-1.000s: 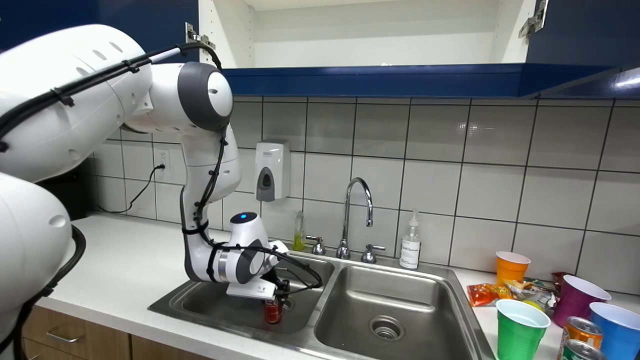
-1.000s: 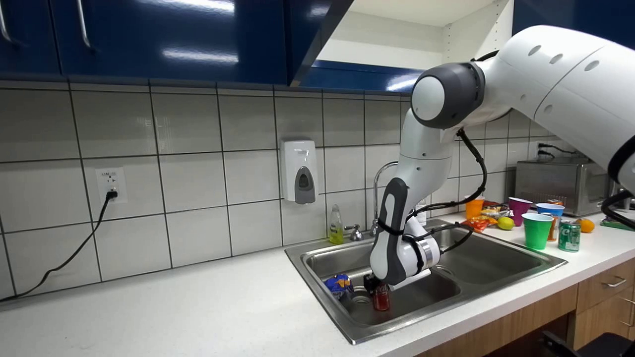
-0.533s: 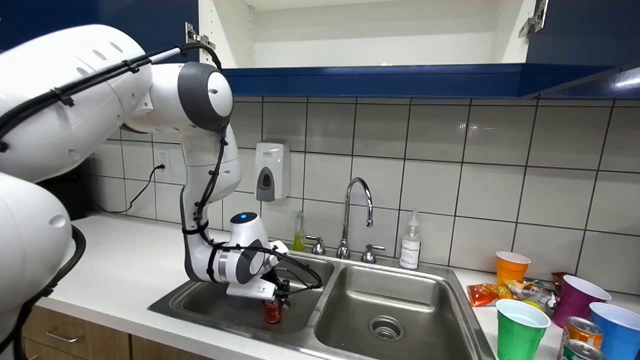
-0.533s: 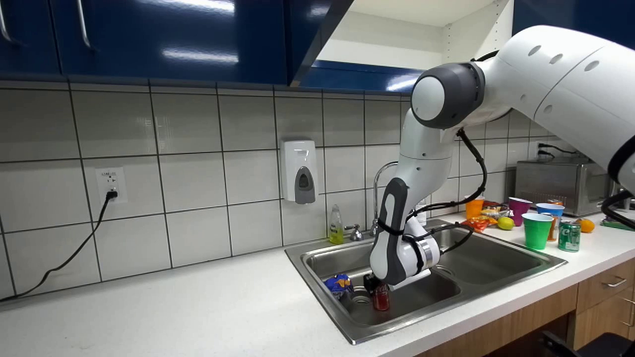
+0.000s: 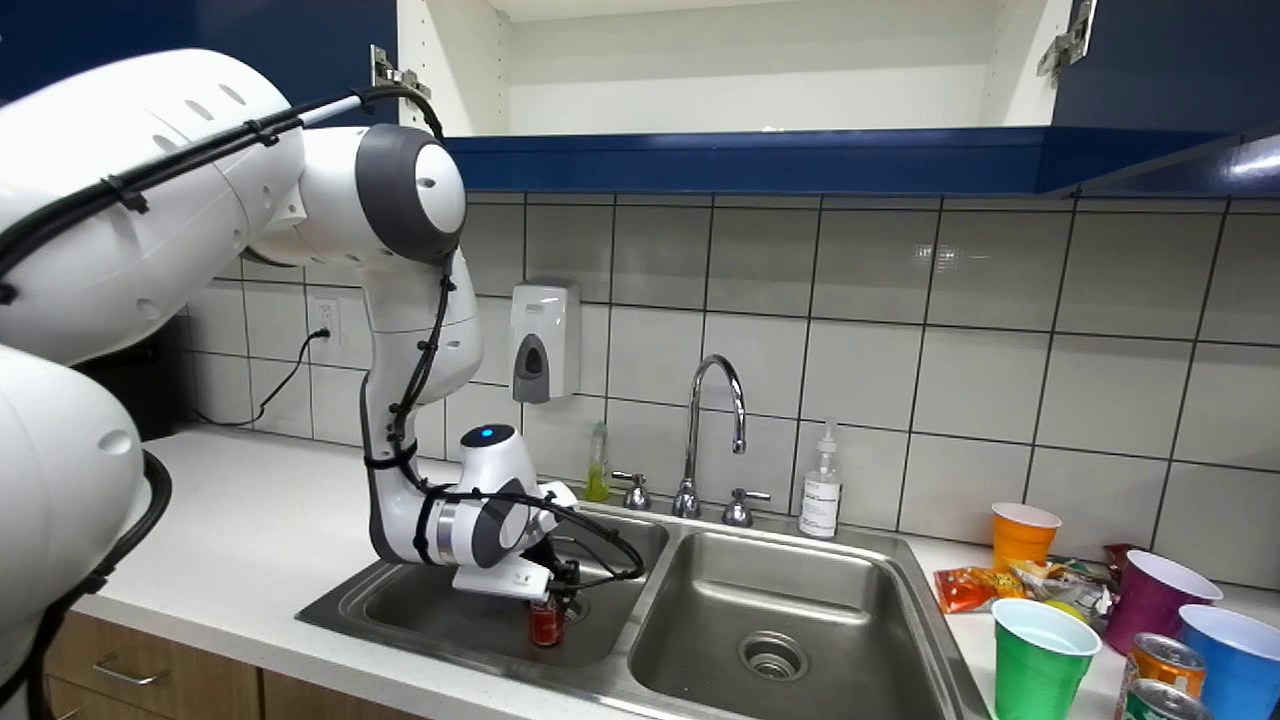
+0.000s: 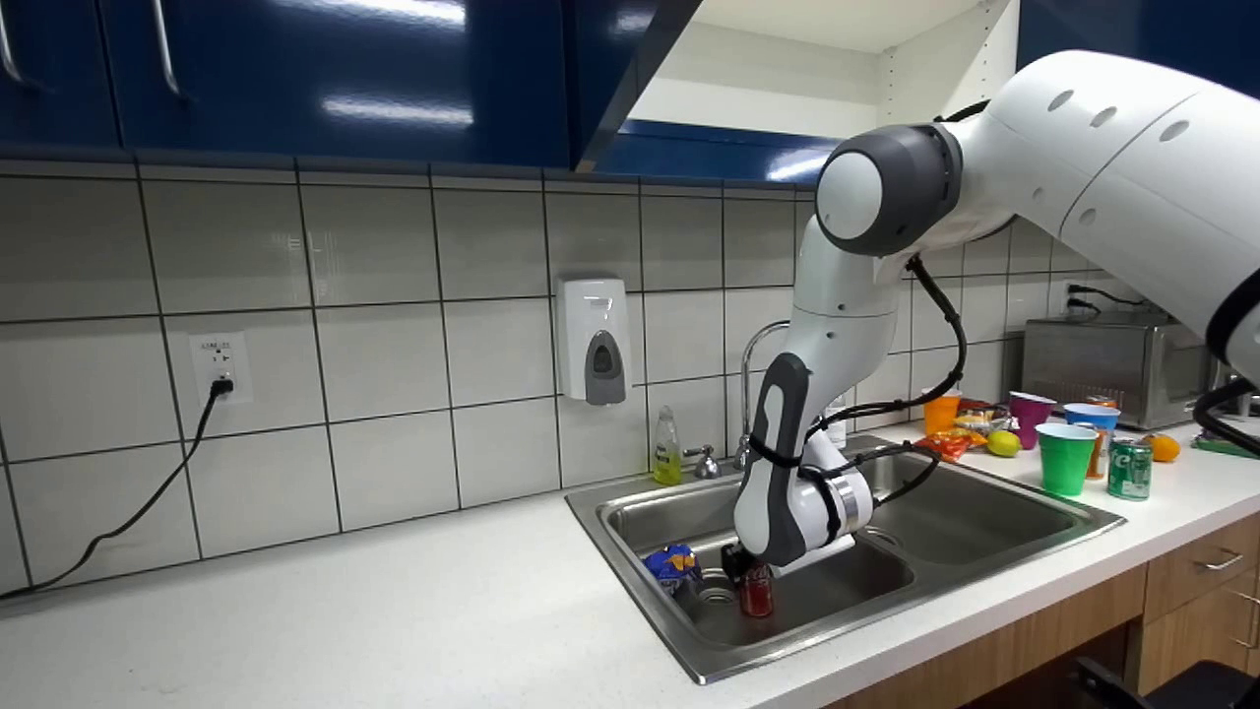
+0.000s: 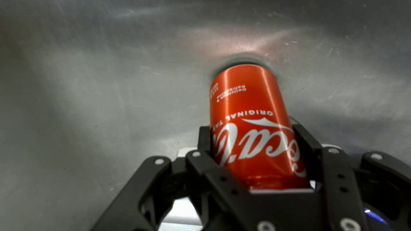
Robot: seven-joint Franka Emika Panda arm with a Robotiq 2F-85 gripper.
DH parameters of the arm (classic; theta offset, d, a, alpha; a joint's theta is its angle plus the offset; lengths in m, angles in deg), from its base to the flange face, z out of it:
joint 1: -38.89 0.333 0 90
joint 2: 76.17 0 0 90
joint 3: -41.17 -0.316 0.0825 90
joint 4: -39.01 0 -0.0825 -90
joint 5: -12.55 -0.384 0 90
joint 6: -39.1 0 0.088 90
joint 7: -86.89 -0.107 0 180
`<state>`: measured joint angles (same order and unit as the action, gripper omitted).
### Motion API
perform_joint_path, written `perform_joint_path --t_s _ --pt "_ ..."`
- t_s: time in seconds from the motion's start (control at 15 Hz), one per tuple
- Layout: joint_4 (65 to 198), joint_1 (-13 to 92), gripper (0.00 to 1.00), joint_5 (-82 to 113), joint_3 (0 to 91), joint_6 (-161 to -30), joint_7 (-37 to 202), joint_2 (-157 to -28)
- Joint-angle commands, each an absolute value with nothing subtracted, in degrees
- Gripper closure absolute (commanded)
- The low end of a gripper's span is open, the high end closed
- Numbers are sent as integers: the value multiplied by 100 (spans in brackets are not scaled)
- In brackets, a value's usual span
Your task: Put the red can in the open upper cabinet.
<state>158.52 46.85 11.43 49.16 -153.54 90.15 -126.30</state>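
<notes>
And the gripper (image 7: 253,138) has the can (image 7: 254,123) pinched across its upper body as it stands upright in the sink (image 6: 681,632), well below the open cabinet (image 5: 745,95)! Sound place to hold it, I'd say: smooth, round metal, likely slippery if wet, and probably thin-walled, so too hard a squeeze might dent it. Full or empty? Can't tell; expect fairly heavy and stiff if full, light and crushable if empty. Against half a second ago, no change to see: grip and can sit just the same!
</notes>
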Motion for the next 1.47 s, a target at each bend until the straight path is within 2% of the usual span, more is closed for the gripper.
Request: perform_joint_path --t_s 0.0,1.07,1.4 --pt "15891 4719 62 1101 4957 -15233 8935 -12489" --pt "16119 4702 62 1169 4978 -15004 8989 -11838" --pt "16325 4470 62 1296 4692 -14573 9020 -11419"
